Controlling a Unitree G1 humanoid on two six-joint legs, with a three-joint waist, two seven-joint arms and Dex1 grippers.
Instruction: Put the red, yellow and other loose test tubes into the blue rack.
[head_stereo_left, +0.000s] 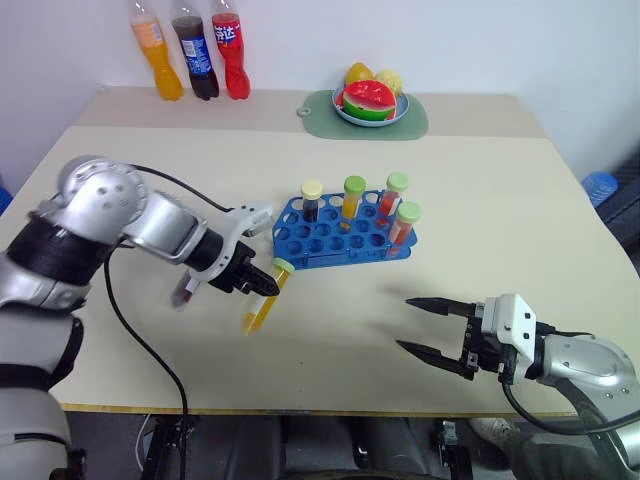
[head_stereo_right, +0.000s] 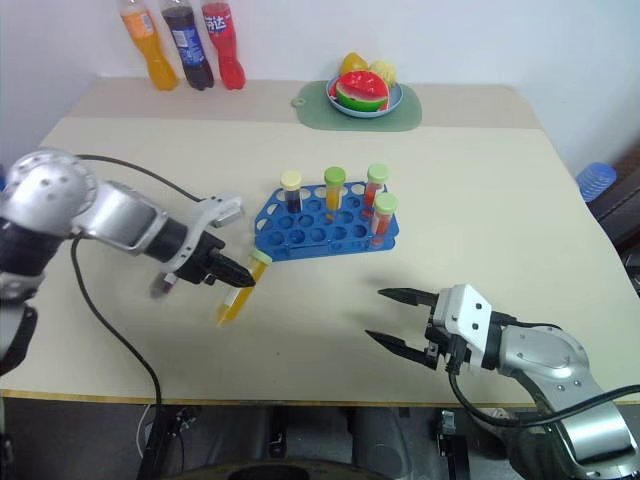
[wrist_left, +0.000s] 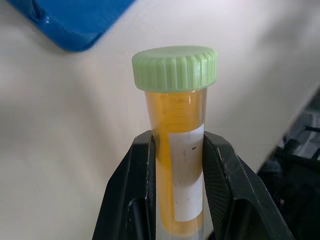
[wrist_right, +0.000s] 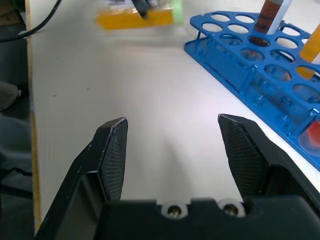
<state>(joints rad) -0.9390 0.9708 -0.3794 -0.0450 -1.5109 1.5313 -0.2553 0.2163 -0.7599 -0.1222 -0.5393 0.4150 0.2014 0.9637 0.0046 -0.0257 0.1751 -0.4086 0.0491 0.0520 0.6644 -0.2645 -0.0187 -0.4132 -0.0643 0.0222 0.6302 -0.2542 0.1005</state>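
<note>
Left gripper (head_stereo_left: 265, 284) clamped on yellow-orange test tube (head_stereo_left: 266, 297), green cap up, tube tilted, apparently lifted just off table (head_stereo_left: 520, 210), just beside near-left corner of blue rack (head_stereo_left: 340, 236). Four capped tubes stand in rack. Right gripper (head_stereo_left: 428, 325) fingers apart, empty, hovers near table's front edge.

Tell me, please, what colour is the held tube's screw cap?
Light green, on the yellow-liquid clear tube; clearest in the left wrist view.
</note>
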